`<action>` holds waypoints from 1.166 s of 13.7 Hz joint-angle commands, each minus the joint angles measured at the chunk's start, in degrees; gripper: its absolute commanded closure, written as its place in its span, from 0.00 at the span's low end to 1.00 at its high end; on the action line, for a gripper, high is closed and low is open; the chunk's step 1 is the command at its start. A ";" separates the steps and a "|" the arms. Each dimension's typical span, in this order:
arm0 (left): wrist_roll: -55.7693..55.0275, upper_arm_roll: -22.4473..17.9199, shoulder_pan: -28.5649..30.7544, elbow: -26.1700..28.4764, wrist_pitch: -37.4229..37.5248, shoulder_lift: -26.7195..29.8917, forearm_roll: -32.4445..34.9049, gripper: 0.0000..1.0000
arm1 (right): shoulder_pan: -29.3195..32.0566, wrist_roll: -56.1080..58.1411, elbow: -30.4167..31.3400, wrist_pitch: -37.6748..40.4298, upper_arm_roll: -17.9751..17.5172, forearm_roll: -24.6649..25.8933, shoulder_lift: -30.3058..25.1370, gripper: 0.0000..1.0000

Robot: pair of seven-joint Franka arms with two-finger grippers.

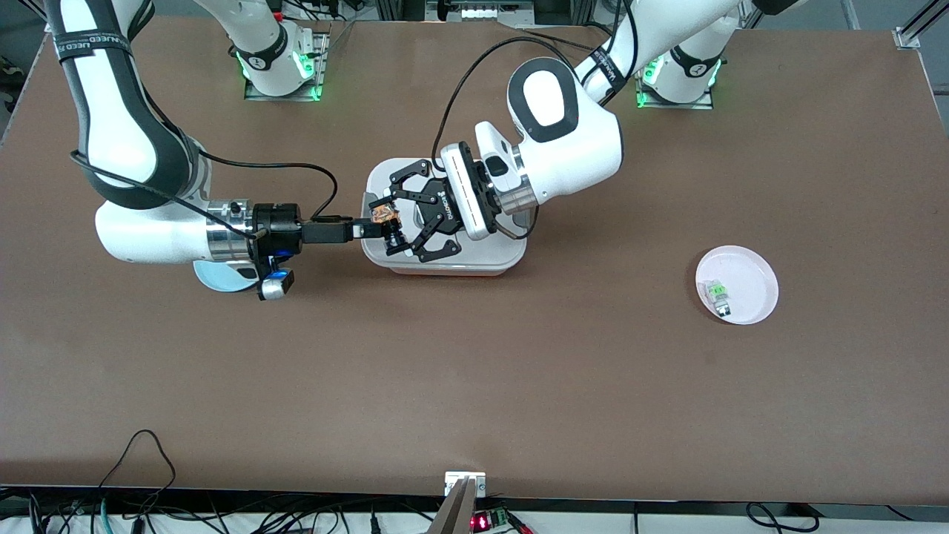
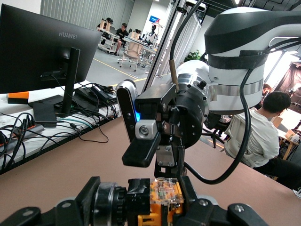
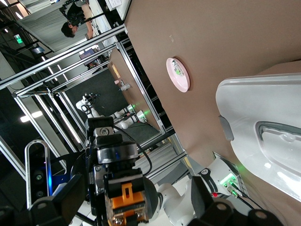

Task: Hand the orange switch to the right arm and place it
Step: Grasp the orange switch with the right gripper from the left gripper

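The orange switch (image 1: pixel 385 216), a small black block with orange ends, hangs over a white lidded container (image 1: pixel 445 259) at mid-table. My left gripper (image 1: pixel 387 219), with wide black linked fingers, is shut on it. In the left wrist view the switch (image 2: pixel 164 195) sits clamped in the left gripper (image 2: pixel 150 207), with the right arm's hand facing it. My right gripper (image 1: pixel 368 230), slim and black on a silver wrist, is level with the switch and open. The right wrist view shows the switch (image 3: pixel 124 202) between the spread fingers (image 3: pixel 207 202) of the right gripper (image 3: pixel 134 207), not touching either.
A pink saucer (image 1: pixel 738 284) holding a small clear part with a green top (image 1: pixel 718 293) lies toward the left arm's end, nearer the front camera. A pale blue dish (image 1: pixel 219 276) shows under the right arm's wrist. Cables trail from both wrists.
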State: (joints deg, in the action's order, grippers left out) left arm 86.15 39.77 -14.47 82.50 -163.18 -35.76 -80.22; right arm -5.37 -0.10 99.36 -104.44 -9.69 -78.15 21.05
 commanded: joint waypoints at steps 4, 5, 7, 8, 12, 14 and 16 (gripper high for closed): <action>2.26 0.22 -0.65 -1.82 -0.39 -0.72 -2.39 1.00 | -2.01 0.98 0.22 -1.82 0.11 -1.83 -0.57 0.11; 2.09 0.22 -0.65 -1.91 -0.39 -0.72 -2.39 1.00 | -2.01 0.98 0.22 -1.73 0.11 -1.83 -0.66 0.19; 1.56 0.22 -1.00 -2.00 -0.39 -0.72 -2.31 1.00 | -2.01 1.07 0.14 -1.64 0.11 -1.74 -1.01 0.34; 1.30 0.22 -1.00 -2.00 -0.39 -0.72 -2.31 1.00 | -2.01 0.98 0.14 -1.55 0.11 -1.74 -1.01 0.39; 0.77 0.22 -1.09 -2.08 -0.30 -0.63 -2.22 1.00 | -1.92 0.37 0.05 -0.94 0.11 -1.83 -1.53 0.56; -0.02 0.22 -1.09 -2.08 -0.30 -0.63 -2.04 1.00 | -1.92 0.45 0.05 -0.94 0.11 -1.83 -1.71 0.60; -0.02 0.22 -1.09 -2.08 -0.30 -0.63 -1.87 0.52 | -1.92 0.54 0.05 -0.85 0.11 -1.83 -1.89 0.67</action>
State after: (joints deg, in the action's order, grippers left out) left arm 85.46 39.90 -15.12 82.09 -163.11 -35.80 -80.25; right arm -7.06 0.19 99.00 -105.41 -9.71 -78.98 20.18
